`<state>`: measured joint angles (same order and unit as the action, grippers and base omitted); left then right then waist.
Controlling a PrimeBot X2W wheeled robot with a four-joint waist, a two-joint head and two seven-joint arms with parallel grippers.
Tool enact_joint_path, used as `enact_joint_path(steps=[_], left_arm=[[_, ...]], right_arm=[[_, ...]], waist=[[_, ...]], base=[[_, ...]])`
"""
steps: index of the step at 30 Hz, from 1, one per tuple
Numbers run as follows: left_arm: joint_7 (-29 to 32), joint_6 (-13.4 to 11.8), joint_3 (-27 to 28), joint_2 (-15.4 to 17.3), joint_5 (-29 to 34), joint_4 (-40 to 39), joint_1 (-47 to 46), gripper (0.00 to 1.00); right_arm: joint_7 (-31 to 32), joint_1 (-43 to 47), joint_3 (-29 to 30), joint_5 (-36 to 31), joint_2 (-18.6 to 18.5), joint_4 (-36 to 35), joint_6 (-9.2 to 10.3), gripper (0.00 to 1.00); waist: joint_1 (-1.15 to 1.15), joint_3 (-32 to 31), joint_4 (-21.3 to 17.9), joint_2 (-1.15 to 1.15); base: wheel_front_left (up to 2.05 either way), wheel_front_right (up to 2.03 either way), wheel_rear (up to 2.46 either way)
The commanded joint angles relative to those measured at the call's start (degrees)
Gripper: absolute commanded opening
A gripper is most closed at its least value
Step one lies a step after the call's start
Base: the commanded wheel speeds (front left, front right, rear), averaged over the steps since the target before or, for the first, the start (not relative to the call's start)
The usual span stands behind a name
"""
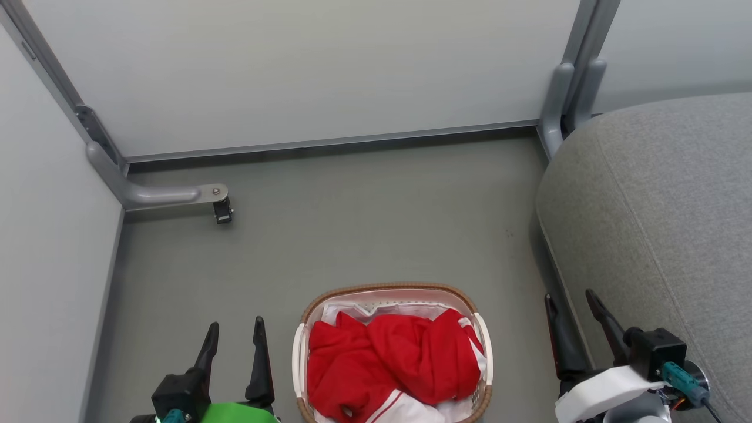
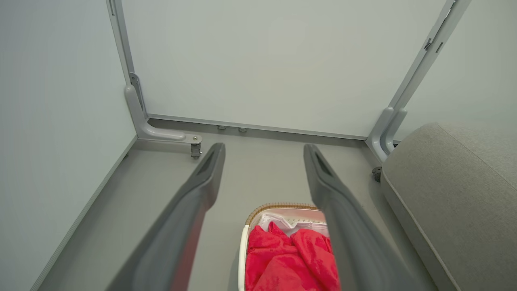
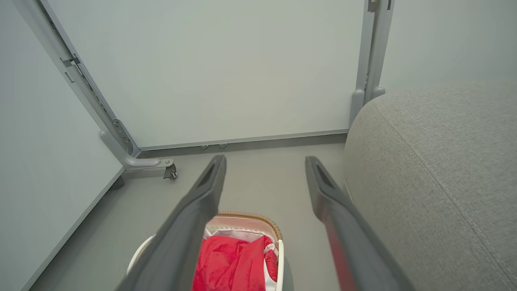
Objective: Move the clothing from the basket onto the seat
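The left pincer (image 1: 236,324) hangs released at the lower left of the head view, its two dark fingers spread apart with nothing between them, pointing away from the robot over the bare grey floor (image 1: 364,223). It sits just beside the left side of the basket (image 1: 388,288) without touching it. The right pincer (image 1: 570,295) is likewise released and empty, its fingers parted, hovering in the gap between the basket's right side and the front edge of the seat (image 1: 658,223).

Between the two pincers the basket stands on the floor: white perforated walls, a brown woven-look rim and white side handles. The clothing (image 1: 393,358) lies inside it – a crumpled heap of bright red fabric with a white panel and thin white trim showing at the near edge. A white liner (image 1: 382,308) peeks out behind the red at the far end of the basket.

The seat, in light grey woven fabric with a rounded edge and a visible seam, rises to the right of the basket, apart from it, and nothing lies on the part in view.

Beyond, pale panels (image 1: 294,70) in grey frames close off the floor at the back and left – a grey metal foot (image 1: 170,194) with a small dark caster (image 1: 223,211) juts out from the left corner.
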<state>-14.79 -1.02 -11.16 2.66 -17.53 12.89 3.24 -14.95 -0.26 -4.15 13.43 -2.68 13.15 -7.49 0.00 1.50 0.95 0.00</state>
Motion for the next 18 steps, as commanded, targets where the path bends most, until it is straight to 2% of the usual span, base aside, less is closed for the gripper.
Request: enact_joint_path(steps=[1,18], left_arm=[[-0.51,-0.20,-0.13,0.40,0.71,0.00,1.02,1.00],[-0.46,-0.32,-0.18,0.39,-0.25,0.90,0.88,1.00]], right_arm=[[-0.34,1.09,-0.07,-1.01,-0.37,0.17,0.00,1.00],[-0.34,0.93,-0.17,-0.20,-0.37,0.39,0.00,1.00]], waist=[[0.00,-0.12,0.01,0.00],[0.00,-0.51,0.04,0.00]], base=[[0.00,0.00,0.00],[0.00,0.00,0.00]])
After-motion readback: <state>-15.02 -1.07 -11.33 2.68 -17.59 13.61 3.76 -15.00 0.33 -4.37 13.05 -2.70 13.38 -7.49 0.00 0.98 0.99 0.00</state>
